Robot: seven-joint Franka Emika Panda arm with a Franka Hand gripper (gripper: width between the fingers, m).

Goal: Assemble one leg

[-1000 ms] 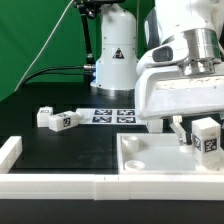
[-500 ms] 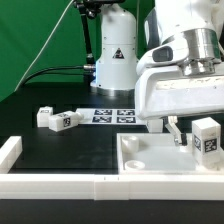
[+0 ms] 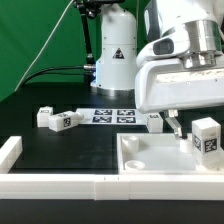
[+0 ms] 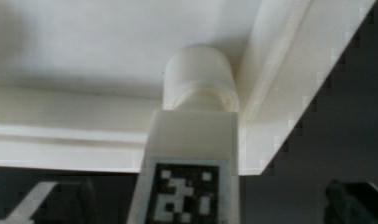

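White gripper (image 3: 196, 118), pointed down at a tilt and held low, its two fingers (image 3: 176, 124) spread wide apart.

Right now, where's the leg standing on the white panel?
Exterior view's right: the leg stands upright on the white panel, close to its front rim, tag facing the camera.

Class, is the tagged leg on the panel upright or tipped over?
Upright: the leg stands on its end on the panel, its sides vertical.

The white leg (image 3: 201, 128) carries a black-and-white patterned tag (image 3: 210, 145).
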